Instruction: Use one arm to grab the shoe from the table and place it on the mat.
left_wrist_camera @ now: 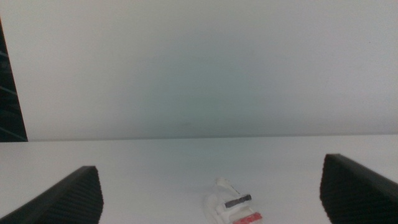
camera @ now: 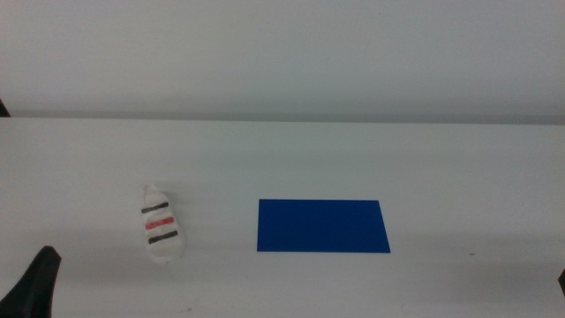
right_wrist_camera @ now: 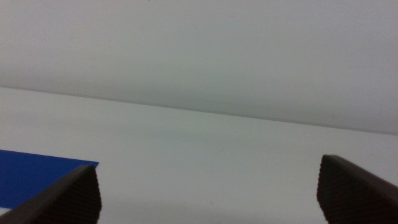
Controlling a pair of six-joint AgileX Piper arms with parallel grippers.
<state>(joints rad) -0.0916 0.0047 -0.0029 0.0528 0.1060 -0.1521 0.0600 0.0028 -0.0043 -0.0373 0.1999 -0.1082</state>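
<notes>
Plain white flat table (camera: 282, 159) bare but for a thin deep blue rectangular mat (camera: 322, 226) near centre; small white three-strapped shoe (camera: 161, 227) well apart at its nine o'clock. Grasp not yet begun. Left gripper (left_wrist_camera: 211, 214) spread wide, holding nothing, facing shoe; next, probably: descend, straddle sole. Right gripper (right_wrist_camera: 208, 211) likewise wide, waiting.

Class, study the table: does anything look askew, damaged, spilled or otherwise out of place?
Nothing stands out. The shoe rests sole-down on the table, apart from the mat, which lies flat. The left gripper and right gripper are open.
</notes>
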